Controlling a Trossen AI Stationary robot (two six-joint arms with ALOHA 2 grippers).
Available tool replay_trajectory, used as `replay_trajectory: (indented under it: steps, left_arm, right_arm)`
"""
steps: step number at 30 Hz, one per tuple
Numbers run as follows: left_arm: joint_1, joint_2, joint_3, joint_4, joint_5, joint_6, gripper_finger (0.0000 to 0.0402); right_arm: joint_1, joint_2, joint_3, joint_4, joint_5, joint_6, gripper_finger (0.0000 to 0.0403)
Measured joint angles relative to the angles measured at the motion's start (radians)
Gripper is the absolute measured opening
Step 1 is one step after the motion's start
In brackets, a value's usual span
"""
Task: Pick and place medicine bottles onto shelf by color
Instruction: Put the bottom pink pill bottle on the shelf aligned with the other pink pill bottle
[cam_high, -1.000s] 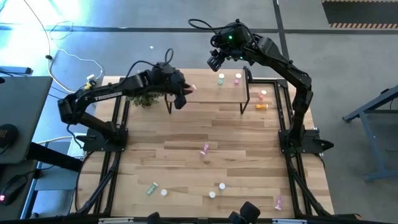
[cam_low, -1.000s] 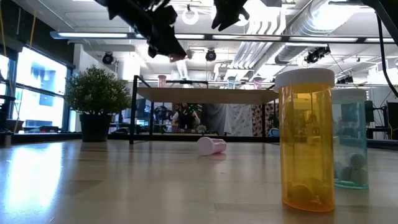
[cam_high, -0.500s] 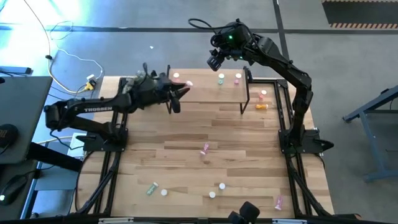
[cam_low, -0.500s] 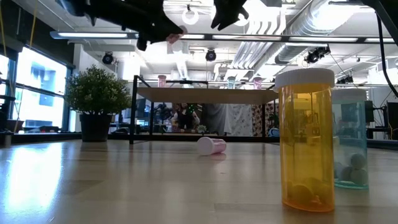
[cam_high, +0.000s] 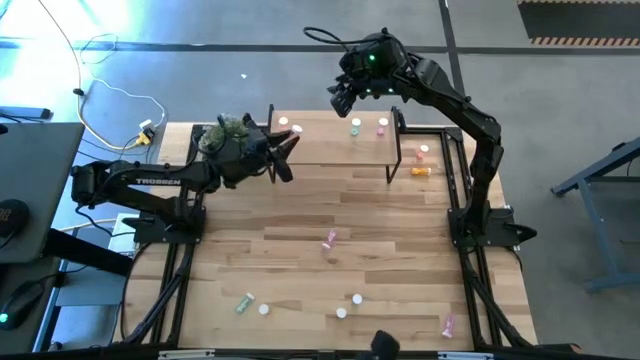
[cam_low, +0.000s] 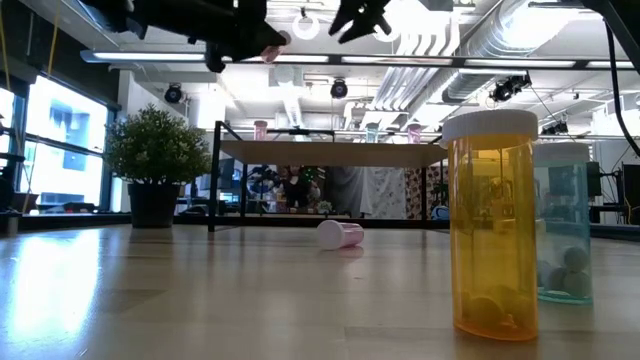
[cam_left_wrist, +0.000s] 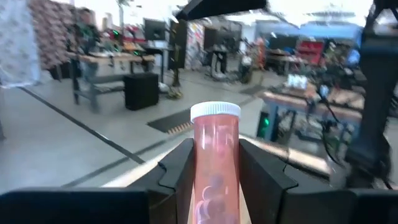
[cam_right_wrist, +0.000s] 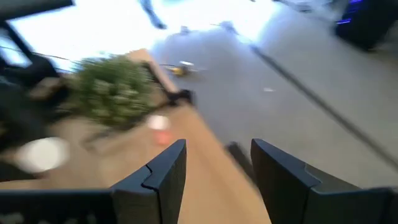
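Observation:
My left gripper (cam_high: 287, 149) hovers at the left end of the shelf (cam_high: 335, 150), shut on a pink medicine bottle (cam_left_wrist: 214, 163) with a white cap. My right gripper (cam_high: 340, 96) hangs open and empty above the shelf's far edge. On the shelf stand a green bottle (cam_high: 355, 127), a pink bottle (cam_high: 382, 125) and one more (cam_high: 290, 125) at its left end. A pink bottle (cam_high: 330, 240) lies on its side at mid-table. An orange bottle (cam_low: 490, 225) and a greenish one (cam_low: 565, 220) stand close to the low camera. My left gripper pinches the pink bottle's body (cam_left_wrist: 214, 180) between its two fingers (cam_left_wrist: 180, 177). The fingers come about level from the table's left and lie along the bottle. Its white cap (cam_left_wrist: 215, 112) sticks out past the fingertips, and the bottle is lifted clear.
A potted plant (cam_high: 225, 135) stands at the far left, just behind my left arm. An orange bottle (cam_high: 420, 171) and a pink one (cam_high: 424, 152) are on the table right of the shelf. More bottles stand or lie along the near edge.
My left gripper has tipped up from slanting downward to about level, staying by the shelf's left end while its arm has sunk toward the table's left. The pink bottle has risen with the fingertips and turned level. My right gripper has turned slightly in place.

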Motion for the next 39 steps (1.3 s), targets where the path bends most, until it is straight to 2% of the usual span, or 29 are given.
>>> replay_trajectory:
  steps: [7, 17, 26, 39]
  left_arm:
    - [0.001, 0.0, 0.0, 0.121, -0.022, 0.049, 0.0103]
    - [0.002, 0.001, 0.0, 0.151, -0.013, 0.12, 0.0103]
    - [0.004, 0.001, 0.0, 0.171, -0.018, 0.142, 0.0103]
    - [0.004, 0.002, 0.001, 0.205, 0.039, 0.149, 0.0103]
  right_arm:
    - [-0.012, 0.0, 0.0, 0.116, -0.326, 0.115, 0.0172]
    - [-0.01, 0.003, 0.0, 0.199, -0.425, 0.17, 0.0182]
    - [0.014, 0.003, 0.0, 0.268, -0.417, 0.287, 0.0242]
    - [0.128, 0.05, -0.004, 0.211, -0.253, 0.231, 0.0238]
